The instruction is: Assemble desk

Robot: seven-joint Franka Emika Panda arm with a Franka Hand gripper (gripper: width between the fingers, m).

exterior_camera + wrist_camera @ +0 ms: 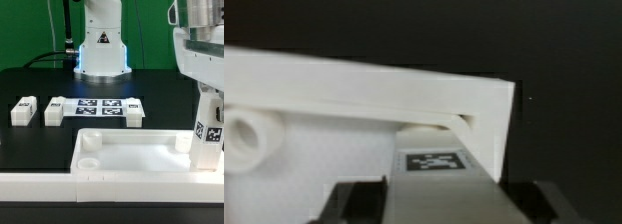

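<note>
The white desk slab [140,152] lies rim up near the front, with a round corner socket [88,158] at the exterior view's left. My gripper [205,98] is shut on a white square leg [207,132] with a tag and holds it upright at the slab's right end, by the near right corner. In the wrist view the leg [441,175] runs between my dark fingers [358,203] down to the slab's corner [473,110], and a socket [246,140] shows further along the slab. I cannot tell whether the leg's end sits in a socket. Two loose legs [22,110] [53,112] lie at the left.
The marker board [95,108] lies flat behind the slab. The long white border rail [100,186] runs along the front edge. The robot base [102,50] stands at the back centre.
</note>
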